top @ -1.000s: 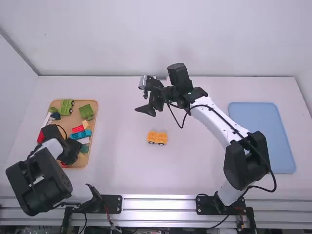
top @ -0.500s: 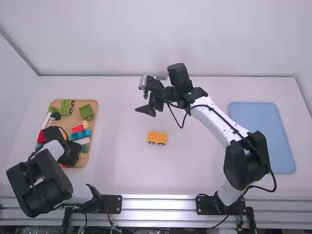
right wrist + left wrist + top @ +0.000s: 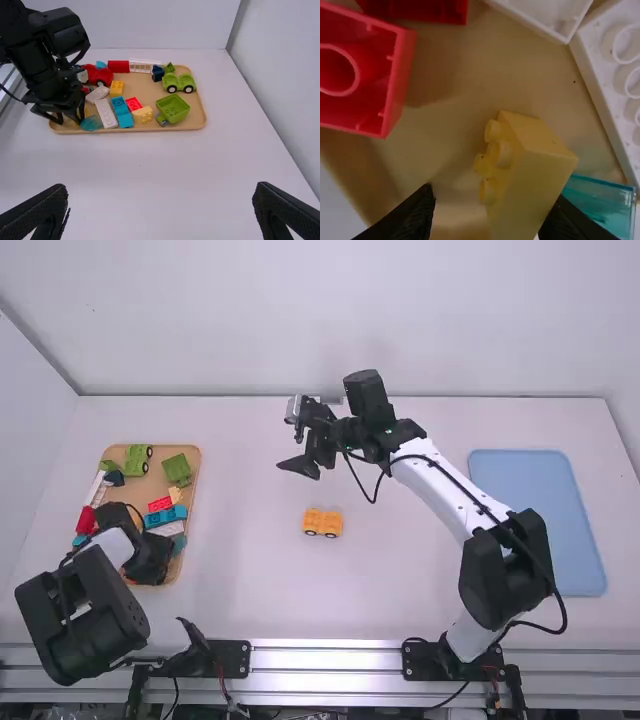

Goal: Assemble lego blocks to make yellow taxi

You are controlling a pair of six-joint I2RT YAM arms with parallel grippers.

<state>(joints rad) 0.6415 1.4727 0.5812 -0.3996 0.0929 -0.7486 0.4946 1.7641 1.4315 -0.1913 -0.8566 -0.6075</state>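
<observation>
On the mid-table stands a yellow wheeled base (image 3: 323, 522). In the high view my left gripper (image 3: 149, 566) is low over the front part of the block tray (image 3: 188, 502). A yellow block (image 3: 530, 165) with its studs facing sideways lies between the fingers of my left gripper (image 3: 492, 212), which is open; the block is close to one finger, and contact is unclear. My right gripper (image 3: 292, 448) is above the table beyond the wheeled base. In its wrist view the right gripper (image 3: 160, 210) is open with nothing between its fingers.
Around the yellow block are a red brick (image 3: 395, 75), a white brick (image 3: 615, 85) and a translucent teal piece (image 3: 605, 200). The tray also holds a green wheeled base (image 3: 179, 82), a green bin-shaped piece (image 3: 172, 108) and blue bricks (image 3: 121, 111). A blue mat (image 3: 538, 520) lies at the right.
The left gripper has shifted a little to the right and toward the camera over the tray, uncovering more of the red piece beside it. The right arm and the wheeled base have kept still.
</observation>
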